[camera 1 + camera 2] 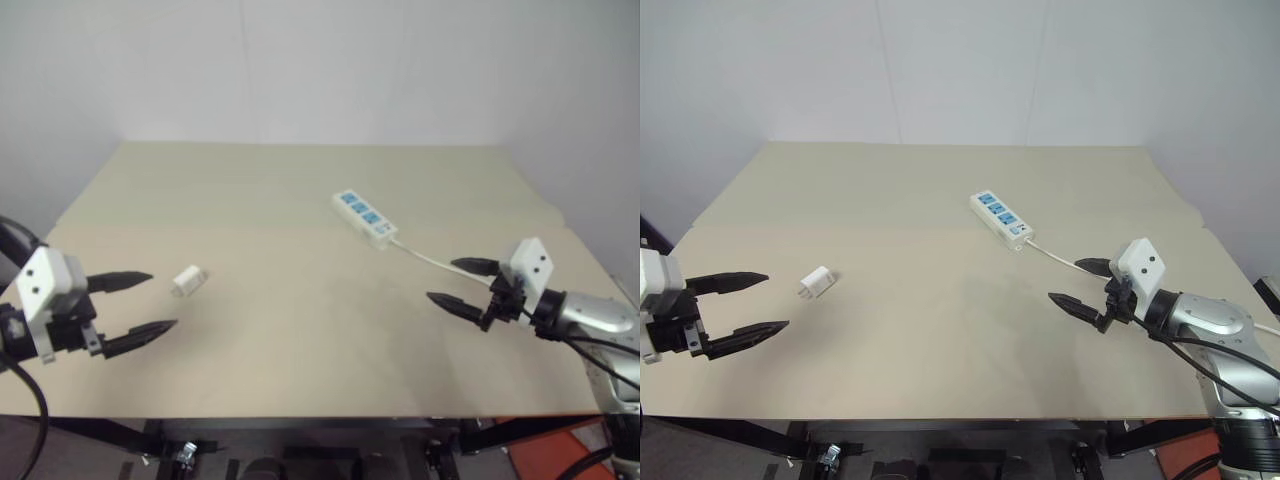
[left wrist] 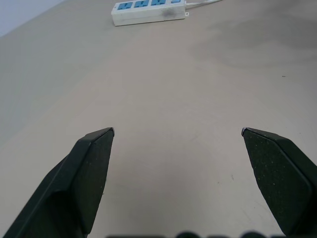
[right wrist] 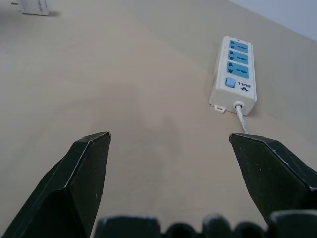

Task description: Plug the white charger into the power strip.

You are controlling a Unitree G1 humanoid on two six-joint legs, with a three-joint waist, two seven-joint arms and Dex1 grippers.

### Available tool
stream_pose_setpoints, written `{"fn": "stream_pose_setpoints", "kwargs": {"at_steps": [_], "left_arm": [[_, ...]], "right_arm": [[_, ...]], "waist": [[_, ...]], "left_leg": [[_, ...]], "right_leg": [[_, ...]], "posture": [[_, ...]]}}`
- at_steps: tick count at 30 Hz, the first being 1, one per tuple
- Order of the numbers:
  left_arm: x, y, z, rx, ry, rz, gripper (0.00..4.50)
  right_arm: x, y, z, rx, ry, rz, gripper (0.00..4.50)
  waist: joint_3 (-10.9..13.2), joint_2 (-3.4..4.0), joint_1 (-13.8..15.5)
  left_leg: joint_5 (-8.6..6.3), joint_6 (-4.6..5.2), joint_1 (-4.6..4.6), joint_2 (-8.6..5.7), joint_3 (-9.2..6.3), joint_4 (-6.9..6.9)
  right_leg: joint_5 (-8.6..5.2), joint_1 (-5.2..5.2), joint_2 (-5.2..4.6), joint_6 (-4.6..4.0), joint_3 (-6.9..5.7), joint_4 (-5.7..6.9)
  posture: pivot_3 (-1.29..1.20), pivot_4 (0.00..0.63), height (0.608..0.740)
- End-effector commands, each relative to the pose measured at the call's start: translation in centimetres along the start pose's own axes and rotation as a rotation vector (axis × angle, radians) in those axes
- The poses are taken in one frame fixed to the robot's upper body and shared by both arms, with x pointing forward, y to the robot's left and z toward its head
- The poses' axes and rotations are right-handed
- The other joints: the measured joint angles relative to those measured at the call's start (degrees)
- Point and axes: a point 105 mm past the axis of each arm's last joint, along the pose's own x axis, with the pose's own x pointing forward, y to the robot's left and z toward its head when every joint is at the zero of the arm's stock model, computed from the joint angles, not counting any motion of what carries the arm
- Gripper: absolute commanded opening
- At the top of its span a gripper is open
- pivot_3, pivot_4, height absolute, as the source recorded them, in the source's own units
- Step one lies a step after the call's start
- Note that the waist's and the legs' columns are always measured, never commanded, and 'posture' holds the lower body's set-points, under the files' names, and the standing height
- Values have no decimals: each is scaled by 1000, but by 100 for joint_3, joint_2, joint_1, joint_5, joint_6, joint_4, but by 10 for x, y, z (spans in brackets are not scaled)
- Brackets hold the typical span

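Left end effector point(image 1: 140, 303) spread wide, right end effector point(image 1: 462, 284) likewise, both hovering, the left one higher

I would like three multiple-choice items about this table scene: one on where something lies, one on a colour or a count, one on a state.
1. Where does the white charger lie?
A. On the table, near the left tool
B. Plugged into the power strip
C. Between the right tool's fingers

2. How many blue socket faces does the power strip show?
A. One
B. Three
C. Five

3. In what state is the left tool?
A. Shut on the charger
B. Shut on the cord
C. Open, holding nothing

Key:
1 A: the charger rests on the bare table, just beyond the left tool and apart from the strip.
2 B: the right wrist view shows three blue faces in a row, then a small switch.
3 C: its two black fingers stand wide apart with only table between them.
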Motion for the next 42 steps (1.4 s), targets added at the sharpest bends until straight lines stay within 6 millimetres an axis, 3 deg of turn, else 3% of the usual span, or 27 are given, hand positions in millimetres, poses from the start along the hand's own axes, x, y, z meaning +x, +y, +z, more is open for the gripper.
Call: {"fn": "stream_pose_setpoints", "kwargs": {"at_steps": [1,13,18,22,29,42], "left_arm": [[-5,1,12,33,-29,16,4500],[-3,1,14,31,-38,12,4500],[6,0,16,31,-62,-7,4500],[15,-1,21,33,-95,-30,4500],[50,-7,37,22,-184,-119,4500],[83,-11,45,53,-206,-190,4500]], "right_arm": [[-6,-5,12,-42,-23,-24,4489],[-4,-5,11,-40,-24,-31,4489],[16,-12,1,-26,-14,-84,4489],[38,-30,-11,10,7,-201,4489],[72,-57,-25,26,68,-328,4489],[103,-76,-38,56,145,-403,4489]], "waist": [[0,0,0],[0,0,1],[-1,-2,-8],[-1,-1,-13],[-1,-1,-5],[-1,-1,-35]], "left_leg": [[0,0,0,0,0,0],[0,0,0,1,1,0],[0,0,5,1,3,1],[0,0,12,2,12,-2],[0,-1,9,-3,19,-2],[0,0,4,0,23,-6]], "right_leg": [[0,0,0,0,0,0],[0,0,0,0,1,0],[2,2,2,-4,3,1],[4,2,6,-7,12,2],[7,-2,4,-8,17,3],[8,-12,9,-10,26,4]], "posture": [[0,150,740],[0,150,740],[0,150,740],[0,150,740],[0,150,740],[0,150,740]]}}
